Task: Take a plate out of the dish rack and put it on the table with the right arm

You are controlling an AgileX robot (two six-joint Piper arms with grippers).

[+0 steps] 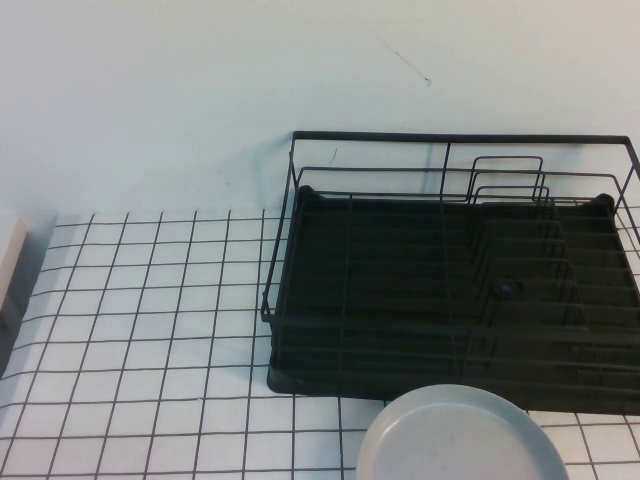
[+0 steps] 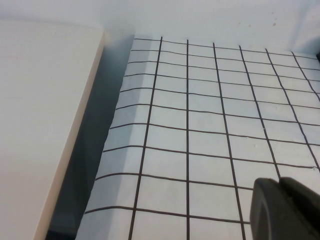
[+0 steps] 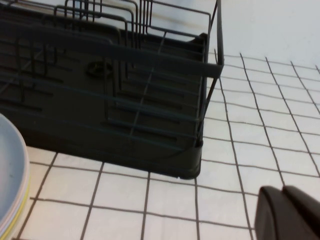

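The light grey plate (image 1: 462,436) is being shown lying flat on the tiled table (image 1: 150,330), just in front of the black dish rack (image 1: 450,290), whose tray is standing bare of dishes; the set-down is being judged complete. In the right wrist view, layered rims at the plate's edge are suggesting a stack. The right gripper (image 3: 287,214) is being held low over the table beside the rack, gripping nothing. The left gripper (image 2: 285,209) is being kept parked near the table's near edge, beside a cream board (image 2: 40,125). The jaws' openings cannot be told.
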